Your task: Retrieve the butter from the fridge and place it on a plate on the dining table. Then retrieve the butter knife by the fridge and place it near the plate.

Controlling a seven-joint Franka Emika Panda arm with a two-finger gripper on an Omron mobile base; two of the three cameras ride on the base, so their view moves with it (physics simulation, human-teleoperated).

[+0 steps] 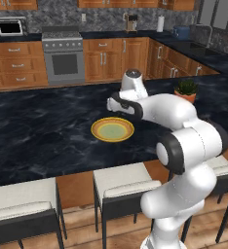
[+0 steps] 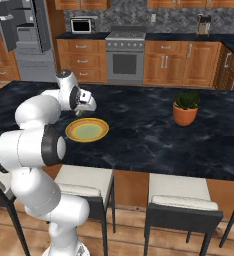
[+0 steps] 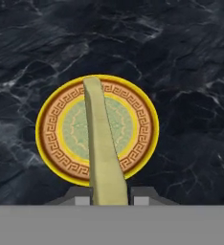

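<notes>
Black marble dining table [image 1: 43, 131] in your wood-cabinet kitchen, hand view alone shows gripper [image 3: 110, 197] clamping butter [image 3: 102, 143] above plate [image 3: 56, 139], potted plant [image 2: 185, 107] aside.

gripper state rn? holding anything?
Gripper: jaws closed on the pale yellow-green butter stick, held above the round yellow plate with the greenish centre on the black marble dining table.
</notes>
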